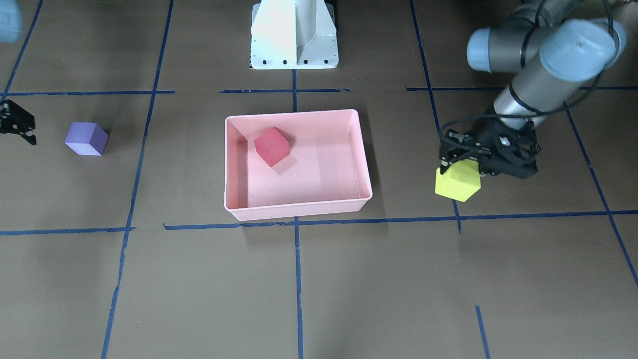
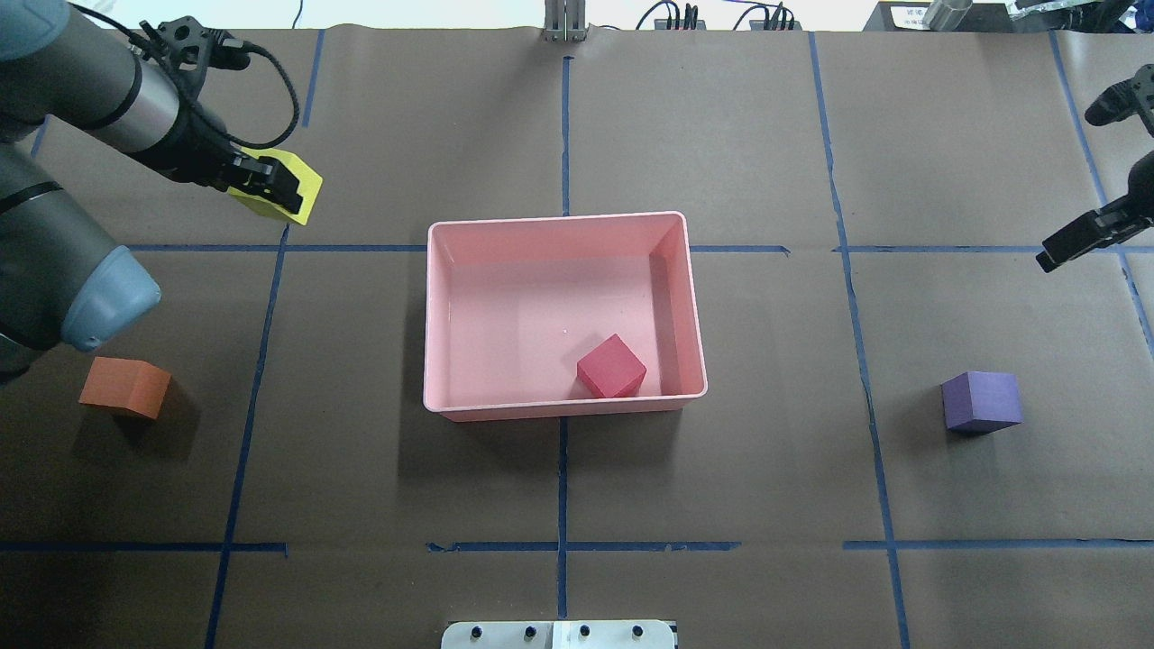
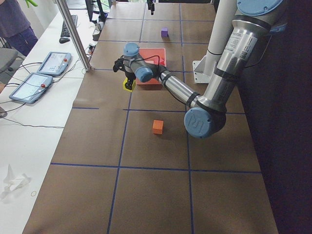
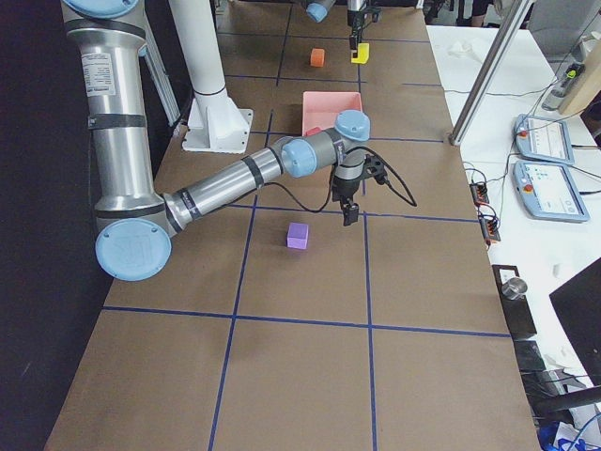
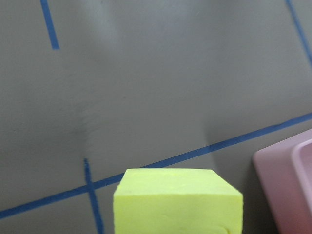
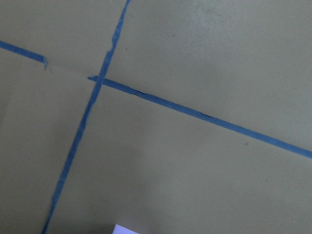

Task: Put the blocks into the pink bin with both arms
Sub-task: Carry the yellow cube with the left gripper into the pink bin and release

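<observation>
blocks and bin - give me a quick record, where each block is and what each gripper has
pink bin: centre of the table, one block inside
red block: in the bin
yellow block: held by left gripper, outside the bin
orange block: on table, robot's left
purple block: on table, robot's right
right gripper: empty; jaws unclear

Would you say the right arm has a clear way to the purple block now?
Probably yes: the right gripper hangs close to the purple block, with only table between them. I cannot tell whether its jaws are open.
</observation>
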Robot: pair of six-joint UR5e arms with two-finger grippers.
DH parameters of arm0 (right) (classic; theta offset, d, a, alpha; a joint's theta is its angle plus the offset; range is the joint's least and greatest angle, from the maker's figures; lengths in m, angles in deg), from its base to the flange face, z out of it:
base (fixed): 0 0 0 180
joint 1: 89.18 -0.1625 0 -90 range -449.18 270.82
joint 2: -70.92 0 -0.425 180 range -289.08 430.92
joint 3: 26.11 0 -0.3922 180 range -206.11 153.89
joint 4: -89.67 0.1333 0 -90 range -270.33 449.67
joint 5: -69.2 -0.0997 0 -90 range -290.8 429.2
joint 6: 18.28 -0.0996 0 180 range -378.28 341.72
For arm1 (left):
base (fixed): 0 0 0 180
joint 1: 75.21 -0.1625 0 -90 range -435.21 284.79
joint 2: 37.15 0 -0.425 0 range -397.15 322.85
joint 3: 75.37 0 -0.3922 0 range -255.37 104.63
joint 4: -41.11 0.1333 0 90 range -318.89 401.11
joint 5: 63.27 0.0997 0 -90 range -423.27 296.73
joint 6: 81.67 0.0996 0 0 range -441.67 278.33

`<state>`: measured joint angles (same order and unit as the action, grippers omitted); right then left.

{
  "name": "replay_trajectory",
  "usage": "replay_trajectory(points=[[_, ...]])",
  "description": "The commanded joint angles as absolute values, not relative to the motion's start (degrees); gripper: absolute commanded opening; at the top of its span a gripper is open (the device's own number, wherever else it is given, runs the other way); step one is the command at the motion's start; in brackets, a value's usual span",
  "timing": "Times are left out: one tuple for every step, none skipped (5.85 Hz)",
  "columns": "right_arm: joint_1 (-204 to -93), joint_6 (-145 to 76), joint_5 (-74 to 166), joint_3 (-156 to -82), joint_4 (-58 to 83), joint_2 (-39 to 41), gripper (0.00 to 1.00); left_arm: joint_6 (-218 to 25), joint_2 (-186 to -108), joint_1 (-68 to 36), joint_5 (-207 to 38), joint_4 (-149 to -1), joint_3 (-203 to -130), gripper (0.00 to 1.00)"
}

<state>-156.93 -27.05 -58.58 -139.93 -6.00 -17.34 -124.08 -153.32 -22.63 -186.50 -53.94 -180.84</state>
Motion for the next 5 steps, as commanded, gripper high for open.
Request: replay_trajectory(points=[[-157.55, -25.92, -58.60, -141.51, -3.17, -22.22, 1.00, -137.75, -162.26, -34.01, -176.79, -41.00, -186.90, 0.60], [-157.47, -27.76, -58.68, -140.11, 4.34, -25.98, 1.00, -144.09, -164.83, -39.56, -171.78, -40.98, -186.03, 0.68], [-155.90, -34.91, -58.51, -138.80, 9.11, -26.98, 1.00, -144.94, -165.03, -41.53, -169.64, -40.98, -185.94, 1.00], [-151.19, -45.16, -57.38, -137.91, 13.95, -26.99, 1.00, -145.03, -165.03, -41.63, -169.53, -40.98, -186.02, 1.00], [-145.57, -57.45, -53.89, -137.90, 19.39, -26.99, 1.00, -145.04, -165.03, -41.63, -169.53, -40.98, -186.11, 1.00]])
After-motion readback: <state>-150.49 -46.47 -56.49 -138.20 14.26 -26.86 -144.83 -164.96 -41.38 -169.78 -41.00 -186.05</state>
